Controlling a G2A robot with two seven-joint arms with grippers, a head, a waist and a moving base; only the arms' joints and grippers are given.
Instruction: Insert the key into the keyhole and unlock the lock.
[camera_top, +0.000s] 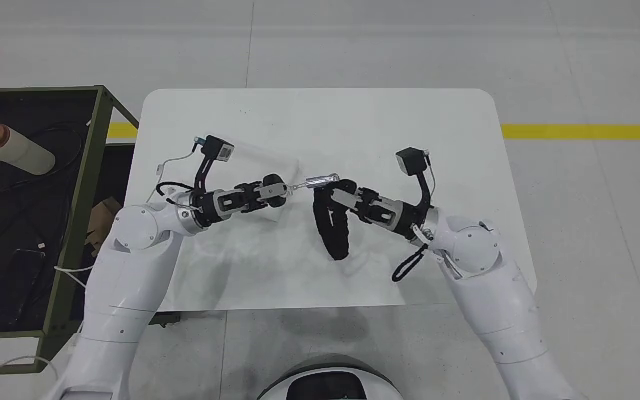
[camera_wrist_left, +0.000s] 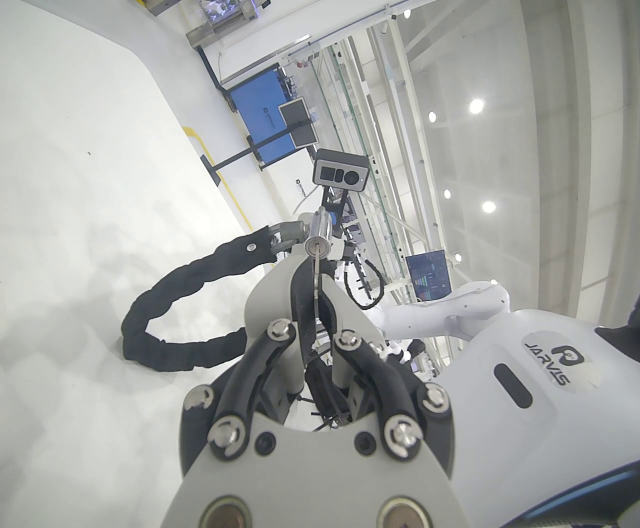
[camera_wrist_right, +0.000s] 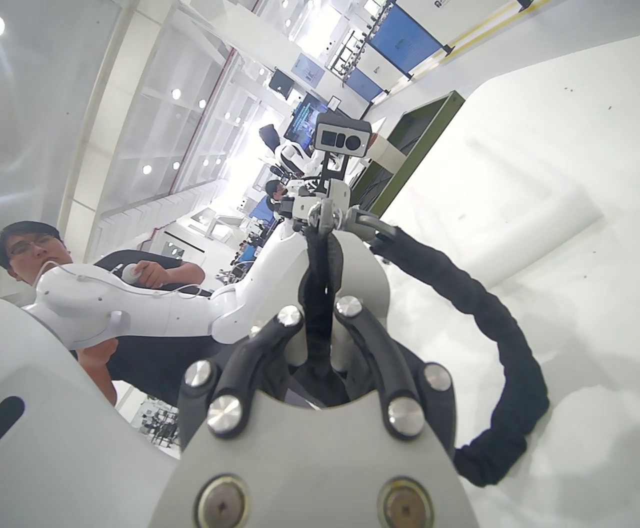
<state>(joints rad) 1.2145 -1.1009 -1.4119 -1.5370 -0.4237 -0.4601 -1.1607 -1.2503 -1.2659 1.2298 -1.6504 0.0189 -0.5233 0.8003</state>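
A chain lock in a black fabric sleeve (camera_top: 335, 235) hangs in a loop above the white table (camera_top: 400, 120), its silver cylinder (camera_top: 318, 182) pointing at the left arm. My right gripper (camera_top: 335, 197) is shut on the sleeved chain (camera_wrist_right: 320, 300) just behind the metal lock head (camera_wrist_right: 325, 215). My left gripper (camera_top: 283, 189) is shut on a thin metal key (camera_wrist_left: 316, 280), whose tip sits in the round keyhole (camera_wrist_left: 317, 246) of the cylinder. The black loop (camera_wrist_left: 170, 310) hangs clear of the table.
A green-framed cart (camera_top: 60, 200) with cables stands off the table's left edge. A yellow floor line (camera_top: 570, 131) runs beyond the right side. Bare table surface lies behind and in front of the grippers.
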